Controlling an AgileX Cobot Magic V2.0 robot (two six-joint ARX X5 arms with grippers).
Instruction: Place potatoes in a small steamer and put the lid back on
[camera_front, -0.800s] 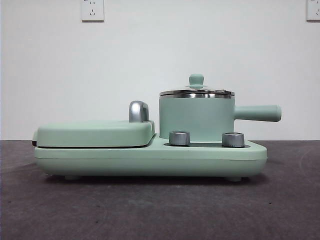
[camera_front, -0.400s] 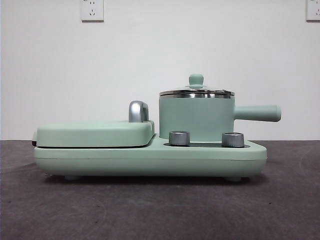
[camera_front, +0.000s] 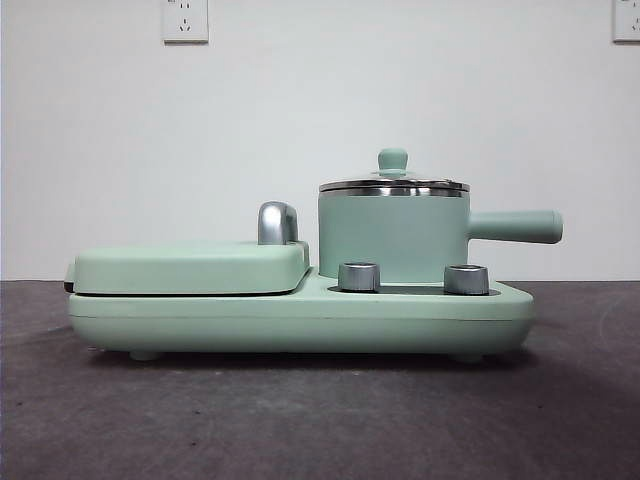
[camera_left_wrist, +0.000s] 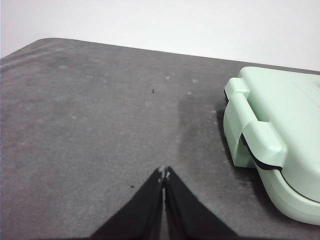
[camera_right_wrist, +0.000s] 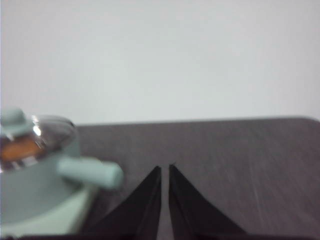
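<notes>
Your left gripper (camera_left_wrist: 164, 172) hovers shut above bare table (camera_left_wrist: 90, 125); your right gripper (camera_right_wrist: 165, 170), nearly shut, sits beside the small steamer (camera_right_wrist: 35, 190), whose lid (camera_right_wrist: 37, 131) looks seated.

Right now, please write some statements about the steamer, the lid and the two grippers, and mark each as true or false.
1. The lid sits on the small steamer. True.
2. The left gripper holds the lid's knob. False: it is shut on nothing, over bare table.
3. Something orange shows through the lid glass in the right wrist view. True.
4. The steamer's handle points toward the griddle cover. False: it points away.
</notes>
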